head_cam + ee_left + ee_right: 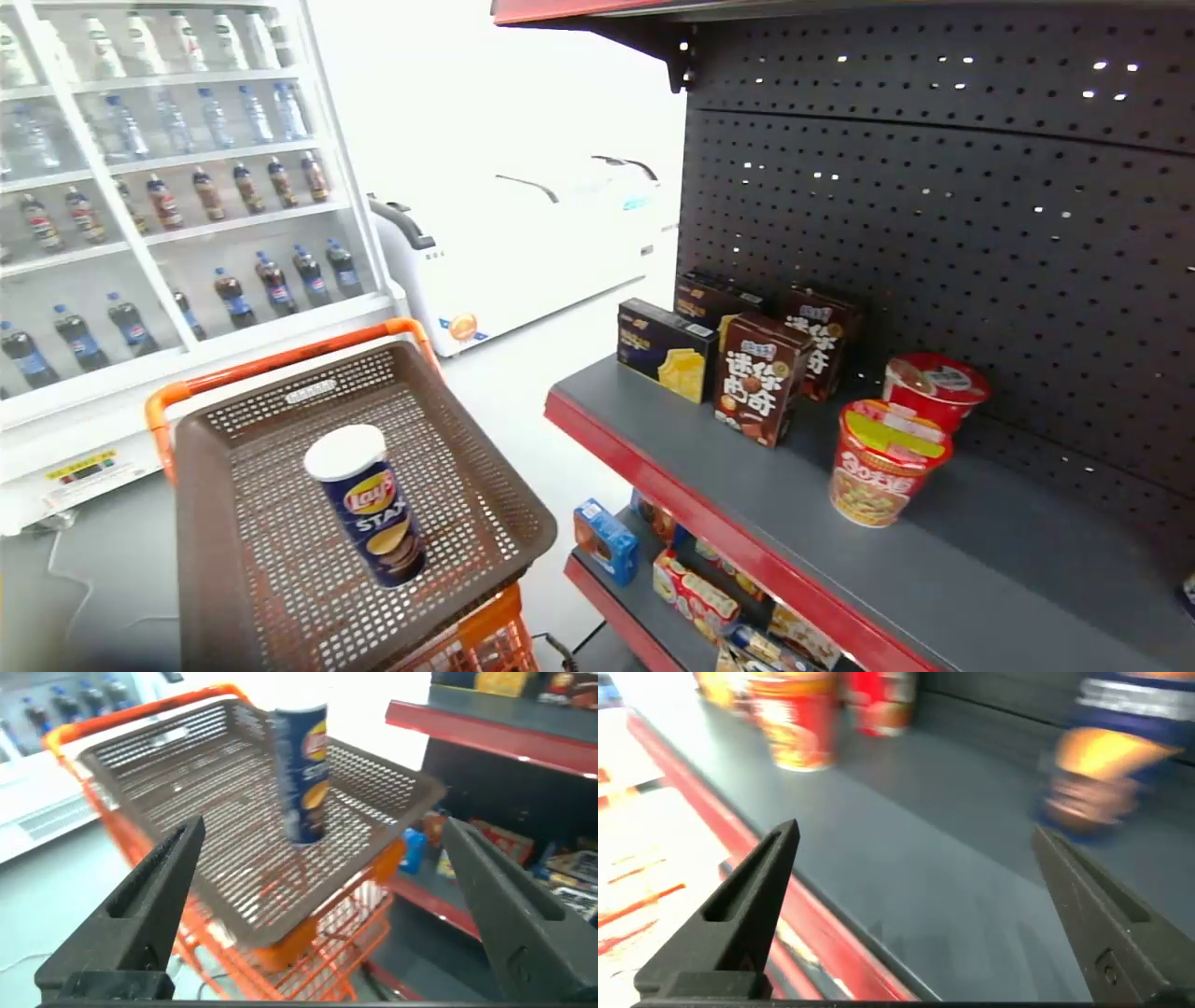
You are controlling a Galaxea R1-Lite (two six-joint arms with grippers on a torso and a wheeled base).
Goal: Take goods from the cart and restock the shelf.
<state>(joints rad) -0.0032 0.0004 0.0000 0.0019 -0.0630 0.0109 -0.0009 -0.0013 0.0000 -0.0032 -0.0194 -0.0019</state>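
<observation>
While the left hand (320, 831) and the right hand (915, 831) are hanging released, one chip can (369, 504) is waiting in the cart (280, 579)

As the left hand is hovering just short of the cart with its fingers spread wide and gripping nothing, the chip can is standing upright on the brown mesh floor just ahead of it. The can is lining up with the gap between the fingers and touching neither one. Dark blue with a white lid, it is sitting alone near the middle of the cart. An orange handle (280, 359) is running along the rim farthest from this hand.

The right hand is hanging low over the grey shelf (840, 579), likewise released and holding nothing. Beyond it, two noodle cups (882, 462) are standing close together, well apart from its fingers. A blue and orange pack (1120, 756) is sitting ahead of the other finger, too blurred to name. Farther past the cups, several boxes (761, 378) are standing upright near the shelf's perforated back panel. A red strip is edging the shelf's front, running beside this hand.
</observation>
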